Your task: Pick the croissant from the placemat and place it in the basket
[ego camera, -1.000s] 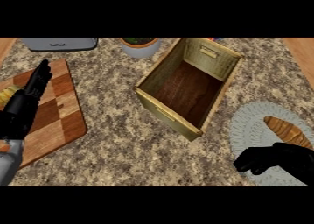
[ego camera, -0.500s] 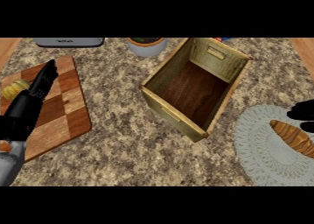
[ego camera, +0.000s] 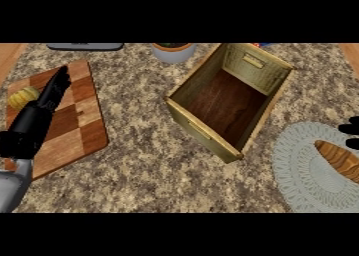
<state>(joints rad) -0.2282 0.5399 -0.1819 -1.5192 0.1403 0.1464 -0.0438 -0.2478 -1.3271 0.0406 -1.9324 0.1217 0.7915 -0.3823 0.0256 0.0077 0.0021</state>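
A brown croissant (ego camera: pixel 343 160) lies on a round pale woven placemat (ego camera: pixel 306 175) at the right edge of the counter. The basket (ego camera: pixel 204 131), a tall open box with straw-coloured walls and a dark wooden floor, stands in the middle, just left of the placemat. Only fingertips of my right hand (ego camera: pixel 357 133) show at the right edge, just above the croissant and apart from it. My left hand (ego camera: pixel 36 120) rests open at the left, fingers straight and pointing up over a cutting board.
A checkered wooden cutting board (ego camera: pixel 73 125) lies at the left with a yellow fruit (ego camera: pixel 22 97) at its left side. A grey pot (ego camera: pixel 172 51) and a dark flat object (ego camera: pixel 84 46) sit along the far edge. Speckled counter stretches in front of the basket.
The view has shifted, so everything sits further right. My right hand has moved from below the placemat up to its right edge and mostly out of view. The croissant is uncovered.
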